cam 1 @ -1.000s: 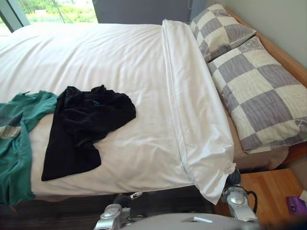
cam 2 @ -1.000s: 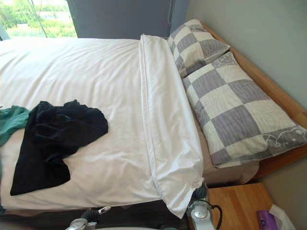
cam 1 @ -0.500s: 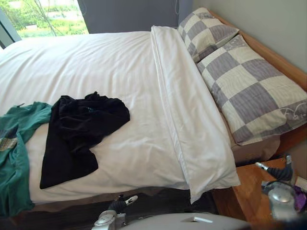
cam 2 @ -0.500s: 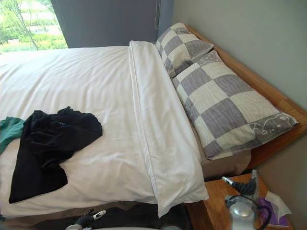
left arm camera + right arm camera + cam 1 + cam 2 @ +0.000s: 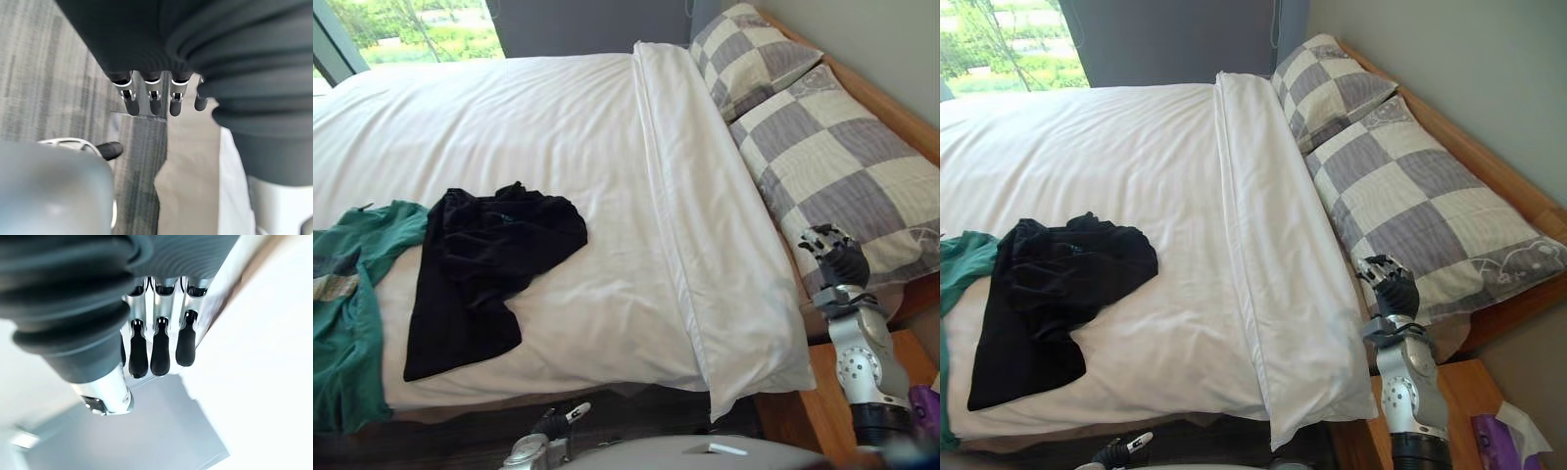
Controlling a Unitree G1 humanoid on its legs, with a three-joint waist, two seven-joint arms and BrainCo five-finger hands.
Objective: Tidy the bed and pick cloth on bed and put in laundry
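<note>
**Head pair.** We looked down from the bedside across the bed (image 5: 538, 117) toward the window (image 5: 421, 24); both eyes shared the pillows (image 5: 1400, 196).

**Wrist views.** We looked from very close along the left hand (image 5: 151, 100) to the floor (image 5: 44, 73), and along the right hand (image 5: 159, 350).

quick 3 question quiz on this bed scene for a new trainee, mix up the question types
1. Multiple choice: which hand is raised beside the near pillow? A) left B) right
2. True or false: the black cloth lies on the near pillow.
3. Fill in: the green cloth lies to the black cloth's ___ (robot's side).

Key
1. B, the right hand, holding nothing.
2. False, it lies on the duvet.
3. left
</note>
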